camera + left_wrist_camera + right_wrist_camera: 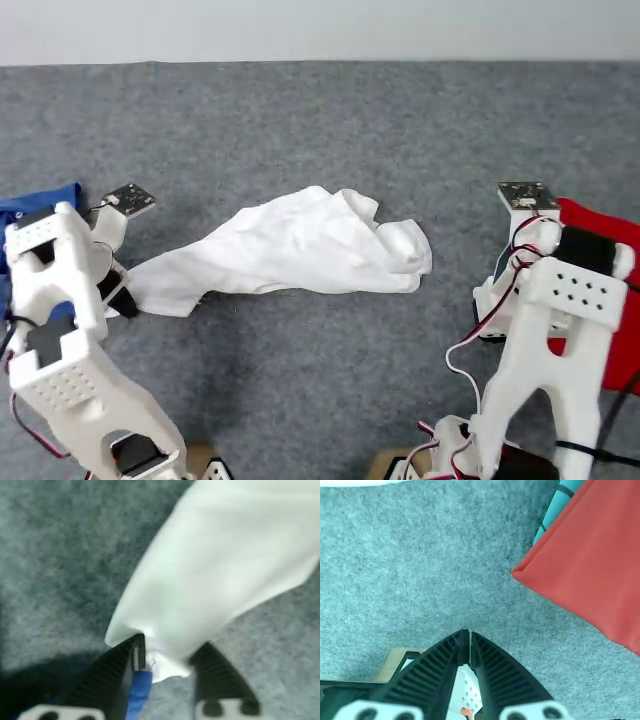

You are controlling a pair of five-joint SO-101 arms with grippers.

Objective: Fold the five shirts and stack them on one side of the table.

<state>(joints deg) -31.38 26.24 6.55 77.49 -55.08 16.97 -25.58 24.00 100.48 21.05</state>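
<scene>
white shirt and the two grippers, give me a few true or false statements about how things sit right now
1. The white shirt is neatly folded. False: it lies crumpled, drawn out toward the left arm.
2. The left gripper has the white shirt's edge between its fingers. True.
3. The right gripper holds the red shirt. False: it is shut on nothing, over the bare grey table beside that shirt.
4. A blue shirt lies beside the left arm. True.
</scene>
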